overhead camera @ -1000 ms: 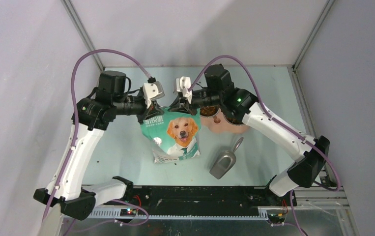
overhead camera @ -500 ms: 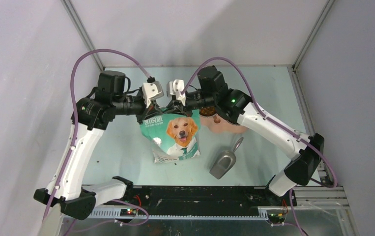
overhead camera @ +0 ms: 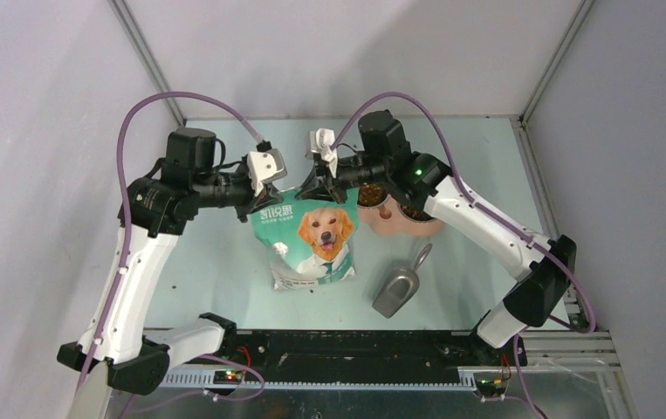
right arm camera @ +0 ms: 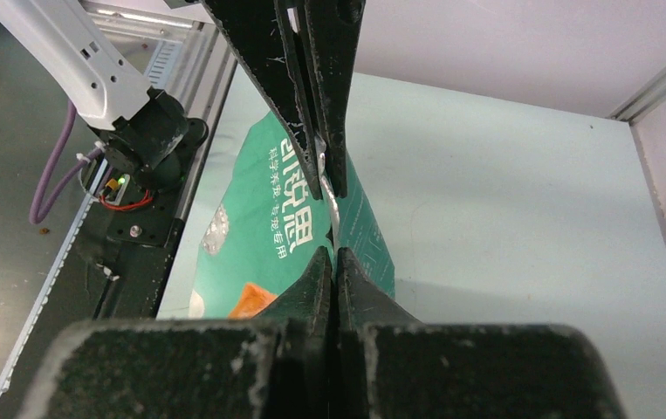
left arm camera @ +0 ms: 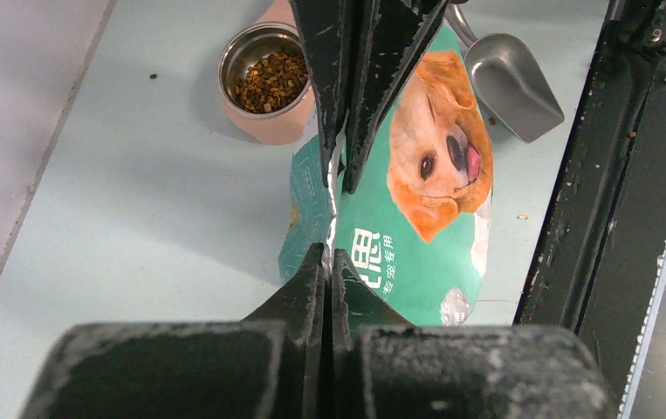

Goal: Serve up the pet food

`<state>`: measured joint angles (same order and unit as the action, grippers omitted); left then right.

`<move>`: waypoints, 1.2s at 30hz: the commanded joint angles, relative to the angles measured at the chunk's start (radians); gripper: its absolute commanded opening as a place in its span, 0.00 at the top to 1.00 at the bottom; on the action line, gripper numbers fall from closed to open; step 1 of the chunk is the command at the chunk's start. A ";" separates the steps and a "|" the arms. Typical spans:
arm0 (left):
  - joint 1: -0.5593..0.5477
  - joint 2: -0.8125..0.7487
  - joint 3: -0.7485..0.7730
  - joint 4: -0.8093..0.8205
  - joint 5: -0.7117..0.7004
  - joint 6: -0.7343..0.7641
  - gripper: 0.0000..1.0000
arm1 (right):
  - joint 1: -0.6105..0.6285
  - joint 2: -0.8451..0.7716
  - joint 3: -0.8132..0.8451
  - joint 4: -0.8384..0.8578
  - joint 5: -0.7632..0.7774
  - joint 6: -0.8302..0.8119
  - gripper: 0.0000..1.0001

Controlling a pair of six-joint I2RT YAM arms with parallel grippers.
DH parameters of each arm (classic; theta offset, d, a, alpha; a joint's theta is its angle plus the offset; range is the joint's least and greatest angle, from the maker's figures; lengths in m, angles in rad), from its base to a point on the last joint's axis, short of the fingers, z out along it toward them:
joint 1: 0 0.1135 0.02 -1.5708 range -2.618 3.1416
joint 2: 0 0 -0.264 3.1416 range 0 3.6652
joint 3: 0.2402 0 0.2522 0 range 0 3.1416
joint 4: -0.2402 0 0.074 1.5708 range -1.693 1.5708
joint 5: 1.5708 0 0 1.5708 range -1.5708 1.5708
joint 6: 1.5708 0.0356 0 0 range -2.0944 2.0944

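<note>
lately swung the left arm a little leftward and kept the right pincer point(right arm camera: 333, 260) pressed together on the top edge of the teal dog-print bag point(overhead camera: 312, 249). nearest the arm bases, finds the grey scoop point(overhead camera: 397, 286) lying on the surface point(overhead camera: 216, 262), just right of the bag and not touching it. further out, sees the left pincer point(left arm camera: 328, 262) likewise clamped on that same foil edge, tips of the two facing each other, near but apart. beyond and to the right, shows the pet food point(left arm camera: 269, 80) heaped in a steel bowl point(left arm camera: 235, 54) set in a pink stand point(overhead camera: 399, 227), near the bag's far right corner. looks to hold more kibble in a second bowl point(overhead camera: 416, 213), half hidden under the right arm.
</note>
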<state>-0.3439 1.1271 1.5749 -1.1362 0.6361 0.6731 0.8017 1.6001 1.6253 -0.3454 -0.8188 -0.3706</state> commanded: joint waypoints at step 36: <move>0.094 -0.132 0.020 -0.050 -0.238 -0.038 0.51 | -0.337 -0.061 0.267 -0.620 -0.033 -0.129 0.53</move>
<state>-0.2764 1.0424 1.5669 -1.1595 0.4911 0.6460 0.5304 1.6123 1.8229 -0.8974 -0.8665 -0.5175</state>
